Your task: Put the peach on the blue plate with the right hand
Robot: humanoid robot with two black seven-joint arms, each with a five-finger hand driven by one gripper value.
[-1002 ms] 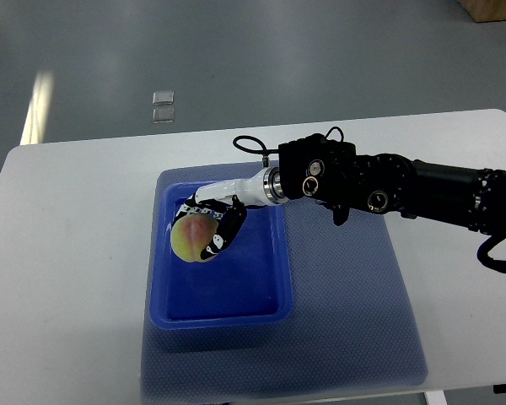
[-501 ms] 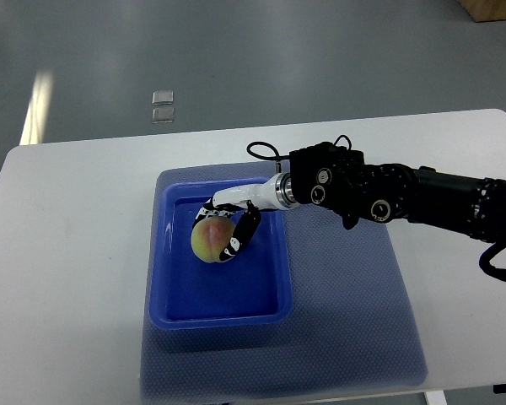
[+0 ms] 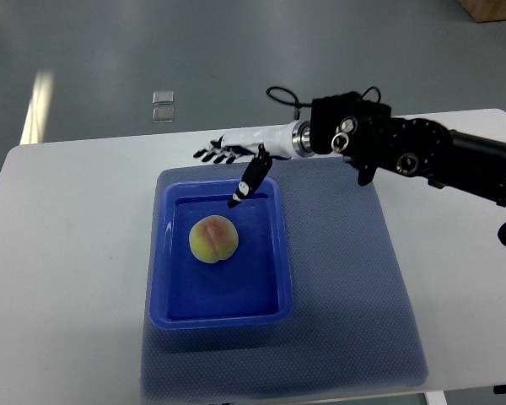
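I find the peach (image 3: 214, 240) resting alone left of centre in the blue plate (image 3: 280, 253), my right hand (image 3: 236, 156) above its top rim with fingers (image 3: 209, 153) spread and empty, so I judge placement done and only arm retraction outstanding.

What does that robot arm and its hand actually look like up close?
The right arm is bulky and black, with round silver fittings and a thin black cable looping near the wrist. A shiny metal ring joins it to a white right hand whose slim fingers are black with white marks.
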